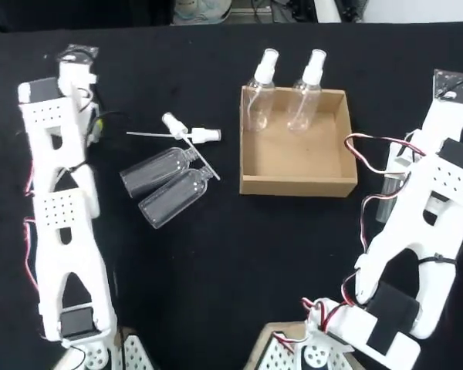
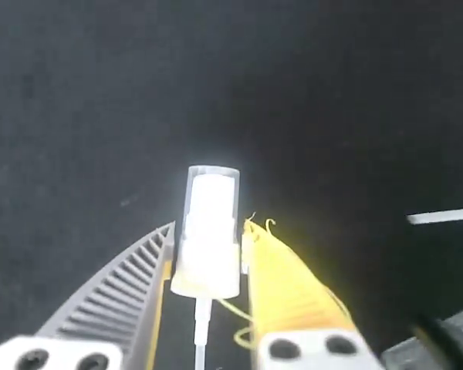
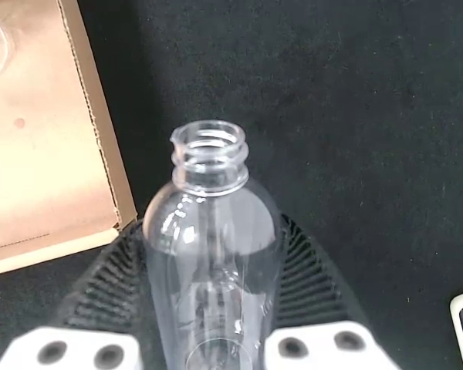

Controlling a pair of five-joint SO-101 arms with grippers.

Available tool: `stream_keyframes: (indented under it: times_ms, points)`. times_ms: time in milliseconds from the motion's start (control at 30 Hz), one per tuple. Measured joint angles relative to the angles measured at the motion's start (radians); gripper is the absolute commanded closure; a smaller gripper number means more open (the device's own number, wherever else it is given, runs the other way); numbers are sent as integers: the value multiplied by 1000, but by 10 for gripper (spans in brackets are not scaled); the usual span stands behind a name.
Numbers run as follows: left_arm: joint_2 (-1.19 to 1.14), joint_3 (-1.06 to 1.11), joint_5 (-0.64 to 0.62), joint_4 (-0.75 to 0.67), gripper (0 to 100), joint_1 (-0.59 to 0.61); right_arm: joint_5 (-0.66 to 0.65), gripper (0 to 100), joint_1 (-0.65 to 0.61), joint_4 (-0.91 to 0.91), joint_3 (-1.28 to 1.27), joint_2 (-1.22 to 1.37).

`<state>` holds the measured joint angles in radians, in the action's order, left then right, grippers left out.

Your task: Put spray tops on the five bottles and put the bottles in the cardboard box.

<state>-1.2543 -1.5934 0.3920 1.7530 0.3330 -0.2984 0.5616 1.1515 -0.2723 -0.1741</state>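
Note:
My left gripper (image 2: 208,231) is shut on a white spray top (image 2: 212,208), held over the black table at the far left (image 1: 95,123). My right gripper (image 3: 212,225) is shut on a clear bottle (image 3: 212,231) with an open neck, just right of the cardboard box (image 1: 297,181). That bottle (image 1: 387,194) shows partly under the right arm. Two capped bottles (image 1: 260,96) (image 1: 306,96) stand at the box's back wall. Two uncapped bottles (image 1: 158,171) (image 1: 177,197) lie side by side left of the box, with two loose spray tops (image 1: 174,124) (image 1: 206,135) beside their necks.
The box's corner (image 3: 100,154) lies close beside the held bottle. A thin white dip tube (image 2: 444,216) lies on the cloth near the left gripper. Both arm bases stand at the table's front edge. Open black cloth stretches in front of the box.

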Motion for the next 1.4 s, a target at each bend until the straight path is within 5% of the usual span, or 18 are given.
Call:
stream_keyframes:
  times_ms: [167, 400, 900, 1067, 1400]
  points:
    - [34, 107, 0, 0, 971, 84, 0, 987, 0, 0, 0, 0]
    - [316, 535, 11, 0, 970, 209, 0, 988, 0, 0, 0, 0]
    - [747, 1366, 292, -192, 931, 374, 46, 988, -83, 31, -77, -209]
    - [824, 1498, 402, -242, 769, 417, 46, 988, -164, 37, -176, -384]
    - [833, 1533, 632, -241, 777, 457, 48, 988, -216, 52, -238, -451]
